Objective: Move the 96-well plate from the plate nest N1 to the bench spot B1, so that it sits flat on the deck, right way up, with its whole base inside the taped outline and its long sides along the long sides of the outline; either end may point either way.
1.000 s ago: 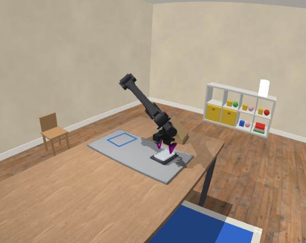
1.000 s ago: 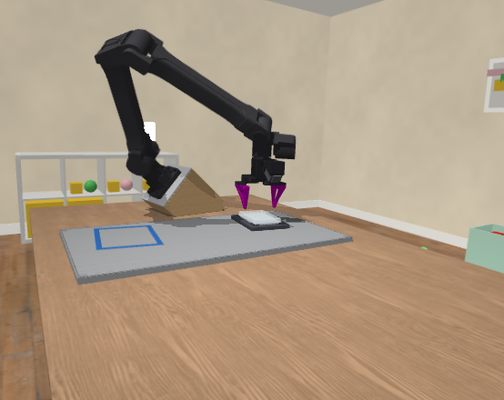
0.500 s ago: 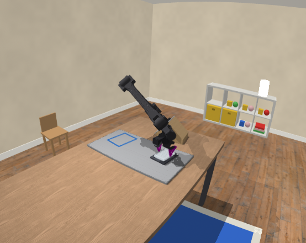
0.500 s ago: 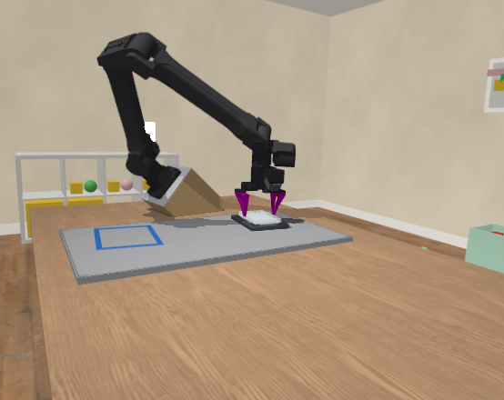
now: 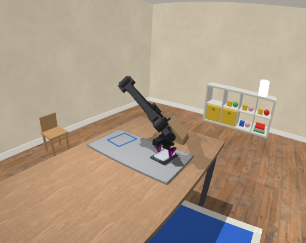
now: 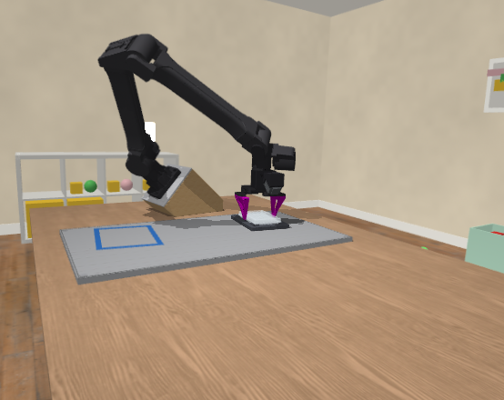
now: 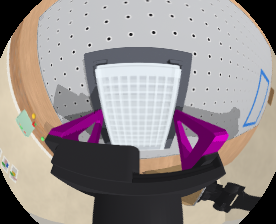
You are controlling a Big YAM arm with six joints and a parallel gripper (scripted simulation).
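Note:
The white 96-well plate [image 5: 161,156] sits flat in the dark plate nest [image 5: 164,159] at the right end of the grey deck [image 5: 140,154]. It also shows in the exterior view [image 6: 263,217] and the wrist view [image 7: 137,104]. My gripper [image 5: 165,150] is open, with its purple fingers straddling the plate's long sides, one on each side, low over the nest. In the wrist view [image 7: 137,135] both fingers stand right at the plate's edges. The blue taped outline [image 5: 121,138] lies at the deck's left end, seen also in the exterior view [image 6: 127,237].
The arm's wedge-shaped base [image 6: 186,193] stands behind the deck on the wooden table. A white shelf [image 5: 238,108] with boxes and balls stands on the floor behind. A chair [image 5: 52,131] is at the left, a green bin [image 6: 495,247] at the table's right.

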